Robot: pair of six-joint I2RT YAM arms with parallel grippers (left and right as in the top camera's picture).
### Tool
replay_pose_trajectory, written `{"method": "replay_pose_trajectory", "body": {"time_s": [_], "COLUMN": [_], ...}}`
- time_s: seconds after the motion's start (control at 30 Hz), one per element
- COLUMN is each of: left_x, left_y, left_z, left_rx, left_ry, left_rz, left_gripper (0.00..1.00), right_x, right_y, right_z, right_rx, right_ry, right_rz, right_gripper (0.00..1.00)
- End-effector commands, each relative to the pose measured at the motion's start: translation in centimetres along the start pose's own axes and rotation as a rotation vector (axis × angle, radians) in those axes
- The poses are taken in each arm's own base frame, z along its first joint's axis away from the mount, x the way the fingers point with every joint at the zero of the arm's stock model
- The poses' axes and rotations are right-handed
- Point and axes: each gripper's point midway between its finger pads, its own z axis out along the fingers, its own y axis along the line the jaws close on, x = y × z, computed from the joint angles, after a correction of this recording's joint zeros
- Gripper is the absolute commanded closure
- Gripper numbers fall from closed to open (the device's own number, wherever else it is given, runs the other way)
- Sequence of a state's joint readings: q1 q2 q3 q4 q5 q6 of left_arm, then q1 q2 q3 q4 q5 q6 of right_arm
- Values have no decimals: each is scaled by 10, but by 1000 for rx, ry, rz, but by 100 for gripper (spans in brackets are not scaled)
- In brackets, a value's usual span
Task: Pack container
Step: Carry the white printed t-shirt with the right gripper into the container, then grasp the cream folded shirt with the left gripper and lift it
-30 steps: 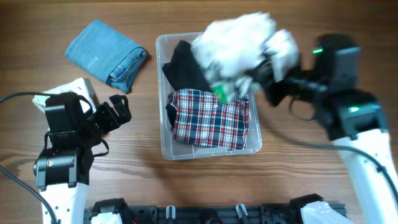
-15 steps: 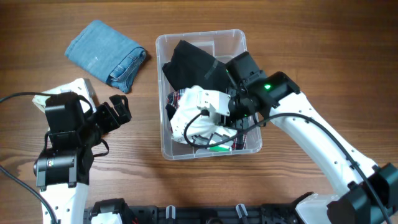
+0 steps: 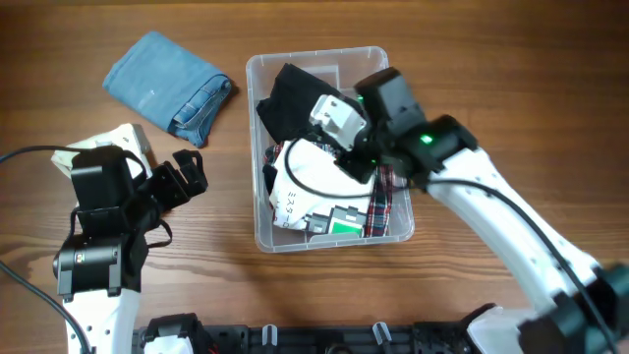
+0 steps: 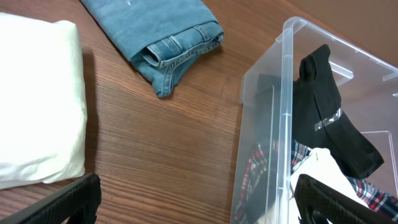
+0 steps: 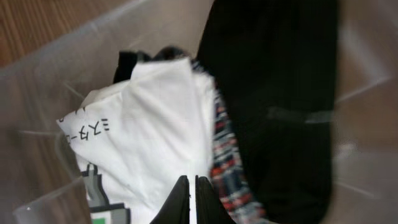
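The clear container (image 3: 254,118) stands mid-table and holds a black garment (image 3: 295,103), a plaid garment (image 3: 385,202) and a white printed garment (image 3: 300,187) lying on top at the front. My right gripper (image 3: 352,157) hovers inside the bin over the white garment (image 5: 155,118). Its fingers (image 5: 191,186) are shut, and I see nothing between them. The black garment (image 5: 280,93) lies to their right in the right wrist view. My left gripper (image 3: 182,177) is open and empty over the table, left of the bin's wall (image 4: 286,93).
Folded blue jeans (image 3: 167,84) lie at the back left and also show in the left wrist view (image 4: 161,37). A folded cream garment (image 3: 113,143) lies by the left arm and fills the left side of the left wrist view (image 4: 37,99).
The right gripper carried the white garment from above the bin's back right down into the bin. It has now drawn back a little and the garment lies spread. The left arm has not moved.
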State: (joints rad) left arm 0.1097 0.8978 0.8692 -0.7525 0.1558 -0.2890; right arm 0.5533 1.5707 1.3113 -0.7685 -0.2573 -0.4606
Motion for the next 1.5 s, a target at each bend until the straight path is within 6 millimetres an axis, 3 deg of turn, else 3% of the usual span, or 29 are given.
{"method": "replay_pose_trajectory", "body": {"time_s": [0.0,0.07,0.13,0.2,0.27,0.3,0.4,0.5,0.53,0.57,0.63,0.73,0.87,0.93,1.0,1.1,1.3,1.47], "left_x": [-8,-8,-8,-8,-8,-8,-8,-8,-8,-8,-14,-34,-70,-77,-70,-43,-21,-9], "left_y": [-4,-4,-4,-4,-4,-4,-4,-4,-4,-4,13,61,136,169,222,266,260,248], "left_z": [-5,-5,-5,-5,-5,-5,-5,-5,-5,-5,-6,-13,-11,-4,14,51,121,141], "left_rx": [15,15,15,16,16,16,16,16,16,15,-79,-266,-271,-232,-266,-298,-28,93], "left_ry": [-22,-22,-21,-21,-21,-21,-21,-21,-21,-22,-57,-154,-259,-269,-246,-141,-21,18], "left_rz": [20,20,20,20,20,20,20,20,20,20,6,-172,-469,-595,-703,-701,-592,-524], "left_gripper": [0,0,0,0,0,0,0,0,0,0,0,0,0,1,1,0,0,0], "right_x": [51,101,137,155,153,145,81,3,-18,-34,-55,-55,-28,-18,-13,-12,-9,-9], "right_y": [37,55,65,69,59,53,19,-9,-12,-13,-8,-3,5,6,7,6,8,8], "right_z": [78,123,146,152,148,142,98,20,-7,-33,-82,-113,-101,-91,-85,-82,-82,-82], "right_rx": [-230,-315,-364,-368,-313,-285,-126,51,88,115,160,182,142,129,122,120,115,115], "right_ry": [193,382,504,571,588,577,425,162,77,-3,-139,-188,-76,-39,-18,-12,2,3], "right_rz": [130,178,223,271,271,259,208,169,167,158,129,126,204,224,250,269,273,273], "right_gripper": [96,96,96,85,74,70,63,54,41,0,0,0,0,0,0,0,0,0]}}
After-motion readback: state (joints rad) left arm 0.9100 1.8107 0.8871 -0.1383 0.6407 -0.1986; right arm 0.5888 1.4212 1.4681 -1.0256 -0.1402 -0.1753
